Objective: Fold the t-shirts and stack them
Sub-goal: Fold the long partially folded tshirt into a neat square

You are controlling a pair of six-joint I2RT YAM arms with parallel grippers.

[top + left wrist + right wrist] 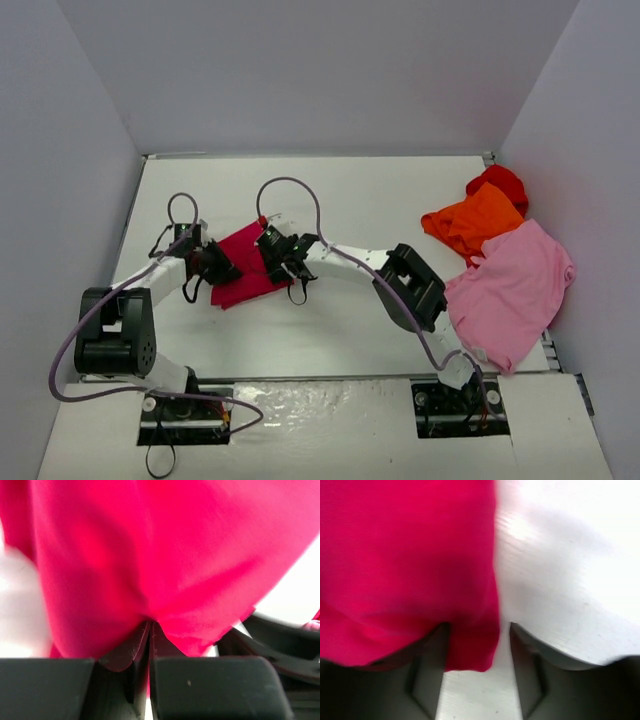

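Observation:
The crimson-magenta t-shirt (242, 262) lies folded small on the table left of centre. My left gripper (222, 268) is at its left edge, shut on a pinch of its cloth (165, 580). My right gripper (284, 262) is at its right edge, jaws open, with the shirt's edge (470, 645) lying between the fingers. The orange t-shirt (472, 222), bright red t-shirt (500, 183) and light pink t-shirt (515, 285) lie heaped at the right.
Grey walls close the table on three sides. The arm bases stand at the near edge. Cables loop over both arms.

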